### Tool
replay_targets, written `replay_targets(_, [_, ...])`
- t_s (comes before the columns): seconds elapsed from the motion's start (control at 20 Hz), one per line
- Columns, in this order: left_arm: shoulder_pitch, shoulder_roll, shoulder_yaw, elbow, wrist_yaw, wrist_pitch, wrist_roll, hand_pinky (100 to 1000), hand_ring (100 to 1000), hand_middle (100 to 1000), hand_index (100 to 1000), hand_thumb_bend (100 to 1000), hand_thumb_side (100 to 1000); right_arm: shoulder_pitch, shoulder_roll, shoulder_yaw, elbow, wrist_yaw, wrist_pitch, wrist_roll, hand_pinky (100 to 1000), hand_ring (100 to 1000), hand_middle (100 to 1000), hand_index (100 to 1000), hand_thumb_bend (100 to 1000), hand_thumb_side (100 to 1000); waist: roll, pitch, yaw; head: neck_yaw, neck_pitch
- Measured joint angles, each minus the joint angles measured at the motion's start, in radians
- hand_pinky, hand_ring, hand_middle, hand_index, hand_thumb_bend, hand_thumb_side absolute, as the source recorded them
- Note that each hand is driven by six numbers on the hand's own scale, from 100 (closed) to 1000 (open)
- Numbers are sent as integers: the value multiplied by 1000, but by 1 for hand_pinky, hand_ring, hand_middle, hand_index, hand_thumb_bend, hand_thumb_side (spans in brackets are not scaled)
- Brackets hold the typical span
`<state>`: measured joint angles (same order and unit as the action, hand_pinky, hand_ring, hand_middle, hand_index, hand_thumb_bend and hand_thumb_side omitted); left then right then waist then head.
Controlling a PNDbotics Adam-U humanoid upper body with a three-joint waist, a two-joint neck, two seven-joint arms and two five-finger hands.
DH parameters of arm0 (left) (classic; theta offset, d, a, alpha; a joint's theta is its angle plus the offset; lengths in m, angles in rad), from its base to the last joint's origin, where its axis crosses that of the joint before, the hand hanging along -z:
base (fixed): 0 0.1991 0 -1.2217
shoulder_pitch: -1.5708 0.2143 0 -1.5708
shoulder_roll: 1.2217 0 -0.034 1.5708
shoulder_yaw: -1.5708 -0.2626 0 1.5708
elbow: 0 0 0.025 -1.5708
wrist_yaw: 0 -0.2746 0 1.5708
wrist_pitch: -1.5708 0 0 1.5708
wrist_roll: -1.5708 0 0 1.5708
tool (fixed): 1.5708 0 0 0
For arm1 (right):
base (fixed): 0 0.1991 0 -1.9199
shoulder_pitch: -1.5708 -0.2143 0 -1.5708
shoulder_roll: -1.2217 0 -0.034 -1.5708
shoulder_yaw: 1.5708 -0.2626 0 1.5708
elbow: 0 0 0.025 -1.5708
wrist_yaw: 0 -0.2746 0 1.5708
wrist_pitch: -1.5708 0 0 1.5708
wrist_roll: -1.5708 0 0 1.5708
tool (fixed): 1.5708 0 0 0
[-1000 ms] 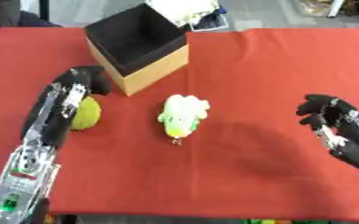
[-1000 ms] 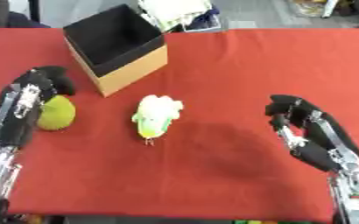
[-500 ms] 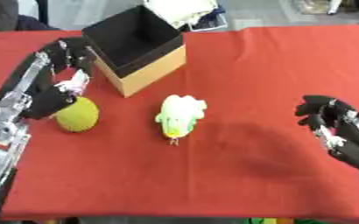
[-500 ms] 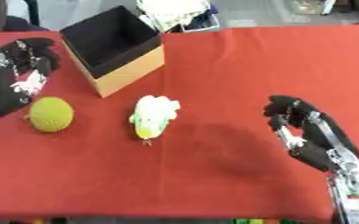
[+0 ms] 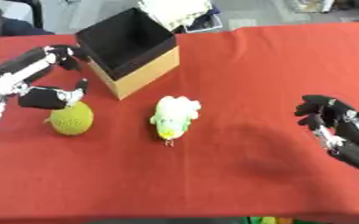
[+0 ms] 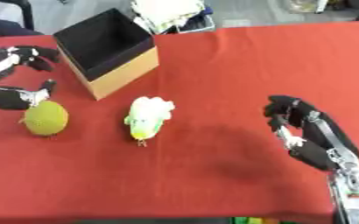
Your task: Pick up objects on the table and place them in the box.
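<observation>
1. Right hand point(image 6: 309, 133): black with silver parts, at the near right over the cloth; fingers curled inward, nothing held.
2. Yellow-green ball point(image 5: 71, 119): round, rough-textured, on the cloth at the near left, well apart from the right hand.
3. Plush toy point(image 5: 174, 115): white and pale green, soft and lumpy, elongated, its yellow-green end toward the near side. Lies at the centre of the cloth, right of the ball and just near of the box, touching neither.
4. Left hand point(image 5: 48, 89): black, entering from the left; spread wide, thumb just above the ball's far edge, fingers arched farther back toward the box's left corner. Whether the thumb touches the ball cannot be told; nothing is gripped.
5. Box point(image 5: 146, 71): open-topped, tan cardboard outside, black inside, set askew at the far left centre. Contents not discernible.
6. Table point(image 5: 251, 78): covered with a plain red cloth across the whole work area.
7. Pale stack point(image 5: 175, 12): whitish items beyond the far table edge, behind the box; grey floor around them.
</observation>
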<state>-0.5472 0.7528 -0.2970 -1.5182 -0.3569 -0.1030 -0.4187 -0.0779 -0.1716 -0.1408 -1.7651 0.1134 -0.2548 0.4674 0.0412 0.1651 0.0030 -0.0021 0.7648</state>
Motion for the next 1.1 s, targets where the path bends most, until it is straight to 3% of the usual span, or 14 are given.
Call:
replay_targets(0.2, [-17,12,-2,63,-71,-20,-71,806,784,829,958,402,348,0,0,0,0,0,0,1,655,721,684,841,100,467,0,0,-2,0,0])
replay_targets(0.3, [-19,12,-2,86,-105,-30,-106,810,789,837,961,401,412,0,-1,0,0,0,0,2,655,721,684,841,100,470,0,0,-2,-1,0])
replay_targets(0.5, [-22,11,5,114,-176,-56,-176,820,799,853,968,427,448,0,-1,0,0,0,0,3,655,722,684,841,100,470,0,0,0,-4,0])
replay_targets(0.8, [-23,-1,27,129,-273,-89,-257,823,804,860,969,452,421,1,-1,0,0,0,-1,3,655,722,683,841,100,470,-4,0,4,-8,0])
replay_targets(1.1, [-23,-33,36,150,-370,-95,-242,823,804,864,959,443,386,4,-1,0,0,0,-3,4,655,723,683,841,100,470,-8,0,4,-9,0])
